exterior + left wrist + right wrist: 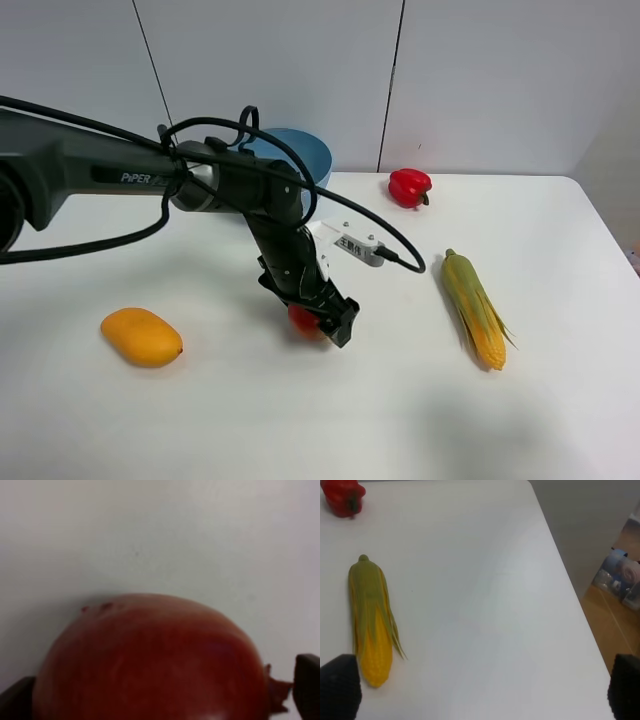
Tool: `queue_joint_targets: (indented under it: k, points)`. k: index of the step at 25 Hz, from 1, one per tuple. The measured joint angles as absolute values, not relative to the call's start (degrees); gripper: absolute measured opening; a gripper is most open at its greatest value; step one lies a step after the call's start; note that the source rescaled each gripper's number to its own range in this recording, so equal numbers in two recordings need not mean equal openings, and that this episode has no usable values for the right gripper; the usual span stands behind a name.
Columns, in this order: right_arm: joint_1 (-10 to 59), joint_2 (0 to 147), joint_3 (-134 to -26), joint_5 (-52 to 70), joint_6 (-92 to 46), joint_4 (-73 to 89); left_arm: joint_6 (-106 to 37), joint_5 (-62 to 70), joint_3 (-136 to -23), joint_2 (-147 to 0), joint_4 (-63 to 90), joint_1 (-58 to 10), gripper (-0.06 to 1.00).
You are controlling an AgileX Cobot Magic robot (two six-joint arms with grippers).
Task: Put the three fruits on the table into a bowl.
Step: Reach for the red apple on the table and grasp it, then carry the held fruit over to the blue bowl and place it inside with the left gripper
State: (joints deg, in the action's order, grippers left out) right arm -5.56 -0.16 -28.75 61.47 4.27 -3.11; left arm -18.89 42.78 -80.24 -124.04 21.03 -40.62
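The red pomegranate [303, 320] lies on the white table [300, 420] at the centre. My left gripper [328, 322] is down over it and open. In the left wrist view the pomegranate [150, 665] fills the space between the two fingertips [15, 700], with its crown tip by the other finger. The orange-yellow mango [142, 337] lies at the front left. The light blue bowl [305, 150] stands at the back, partly hidden by the left arm. No lime shows in any view. My right gripper [480, 695] is open and empty above the table's right part.
A red bell pepper [409, 187] lies at the back right, also in the right wrist view [342, 497]. A corn cob [475, 310] lies on the right, also in the right wrist view [370, 620]. The table's right edge [570, 605] drops to the floor.
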Motion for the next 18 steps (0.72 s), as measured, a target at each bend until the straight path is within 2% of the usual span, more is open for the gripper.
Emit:
queue_joint_targets:
  k: [8,9,10,11,12,18]
  points:
    - [-5.6,-0.2,-28.8,61.5,4.3,-3.1,-20.3,40.5,-80.2,-125.3,20.9,-40.6,0.98]
    - [-5.6,-0.2,-28.8,61.5,4.3,-3.1,-20.3,40.2,-80.2,-125.3,20.9,-40.6,0.94]
    - [-5.6,-0.2,-28.8,61.5,4.3,-3.1,-20.3,40.1,-80.2,-125.3,21.0,-40.6,0.82]
    - [-5.6,-0.2,-28.8,61.5,4.3,-3.1,-20.4,40.1,-80.2,-125.4,21.0,-40.6,0.61]
    - [-5.6,-0.2,-28.8,61.5,4.3,-3.1,-20.5,40.1,-80.2,-125.4,21.0,-40.6,0.54]
    - [-5.6,-0.2,-28.8,61.5,4.3,-3.1,-20.5,40.4,-80.3,-125.4,20.9,-40.6,0.55]
